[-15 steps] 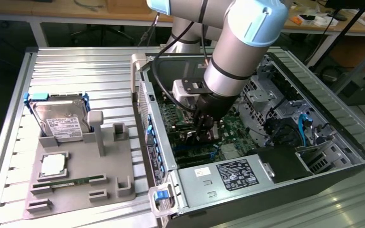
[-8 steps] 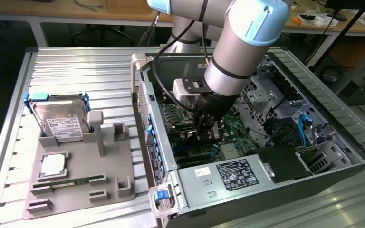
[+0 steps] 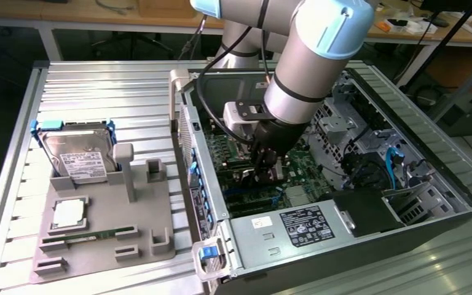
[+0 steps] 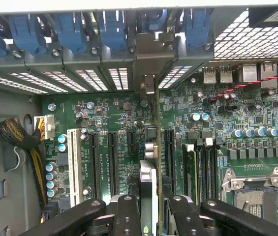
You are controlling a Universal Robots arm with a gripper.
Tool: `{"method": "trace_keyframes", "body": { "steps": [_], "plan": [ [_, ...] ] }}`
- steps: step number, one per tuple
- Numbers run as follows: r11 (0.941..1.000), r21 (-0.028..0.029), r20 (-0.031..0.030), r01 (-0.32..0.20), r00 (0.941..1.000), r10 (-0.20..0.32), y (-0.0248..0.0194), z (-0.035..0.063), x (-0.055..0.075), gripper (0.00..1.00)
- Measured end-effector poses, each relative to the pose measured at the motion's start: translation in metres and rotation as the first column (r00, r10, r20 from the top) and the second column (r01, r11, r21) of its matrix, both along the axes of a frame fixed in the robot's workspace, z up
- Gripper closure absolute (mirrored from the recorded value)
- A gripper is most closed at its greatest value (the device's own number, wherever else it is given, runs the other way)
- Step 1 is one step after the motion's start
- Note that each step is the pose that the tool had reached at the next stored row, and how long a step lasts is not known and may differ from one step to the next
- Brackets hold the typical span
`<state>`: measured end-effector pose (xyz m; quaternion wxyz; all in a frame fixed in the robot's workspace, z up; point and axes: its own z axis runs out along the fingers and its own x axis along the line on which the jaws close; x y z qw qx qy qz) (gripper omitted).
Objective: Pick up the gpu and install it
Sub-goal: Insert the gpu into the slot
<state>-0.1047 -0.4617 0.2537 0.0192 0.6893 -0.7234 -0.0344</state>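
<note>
The gpu [image 4: 151,147] is seen edge-on in the wrist view, standing upright over the green motherboard [image 4: 109,123] between two black expansion slots. Its silver bracket [image 4: 146,66] lies against the slot openings in the case's rear wall. My gripper [image 4: 153,209] is shut on the card's near end, with one black finger [image 4: 126,216] on each side. In the exterior view my gripper [image 3: 265,169] is reaching down inside the open computer case [image 3: 432,184], low over the motherboard, and the arm hides most of the card.
A grey fixture tray [image 3: 96,252] in the exterior view's left holds a silver hard drive with blue rails [image 3: 76,150], a processor [image 3: 69,212] and a green memory stick [image 3: 88,236]. Blue latches [image 4: 111,29], a white slot [image 4: 74,164], the processor socket [image 4: 254,194] and a power supply [image 3: 302,224] surround the card.
</note>
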Motion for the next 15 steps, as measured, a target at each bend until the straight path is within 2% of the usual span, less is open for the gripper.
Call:
{"method": "trace_keyframes", "body": {
  "steps": [9,15],
  "plan": [
    [0.9999,-0.0001,0.0,0.016,0.9999,-0.016,0.0,-0.0013,-0.0005,0.73],
    [0.9998,-0.0004,-0.0002,0.02,0.9998,-0.02,-0.0001,-0.0056,-0.0007,0.73]
  ]
}}
